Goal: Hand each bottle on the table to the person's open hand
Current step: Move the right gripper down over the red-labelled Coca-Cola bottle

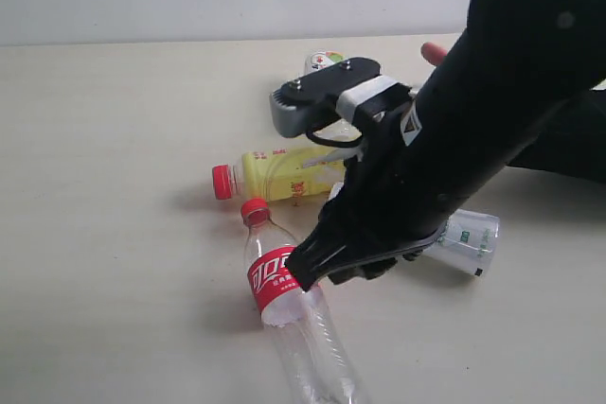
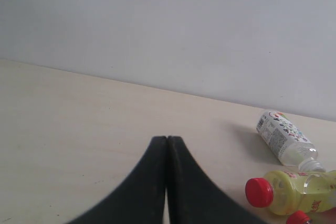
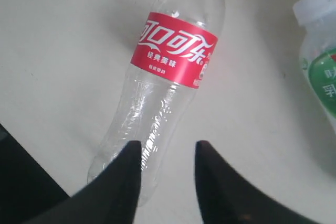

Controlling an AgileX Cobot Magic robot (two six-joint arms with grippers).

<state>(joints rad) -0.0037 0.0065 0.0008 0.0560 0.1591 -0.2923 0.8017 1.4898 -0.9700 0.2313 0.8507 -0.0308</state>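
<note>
- Right arm (image 1: 454, 139) fills the right side of the exterior view. Your right gripper (image 3: 168, 148) hangs over the clear red-label bottle (image 3: 173, 51) with its jaws apart and nothing between them.
- That bottle lies flat on the surface (image 1: 114, 186), red cap toward the yellow bottle (image 1: 284, 175), base toward the near edge.
- In the right wrist view the gap sits off to one side of the bottle's lower body, and one finger overlaps the base. I can't tell whether they touch.
- Left gripper (image 2: 167, 139) has its jaws pressed together, empty, parked well clear of the bottles.
- The other bottles all lie flat too: the yellow one, the white green-label bottle (image 1: 464, 238) under your right arm, and the short patterned bottle (image 2: 283, 137) at the far side.
- Step, as I read it: pre-grasp on the clear bottle, with no bottle handed over yet.
- Next: centre the gap across the body, descend, then close gently. It looks empty and thin, so it will likely roll or crush.
- A pinkish fingertip (image 1: 434, 52) shows behind the arm, but the palm is hidden.
</note>
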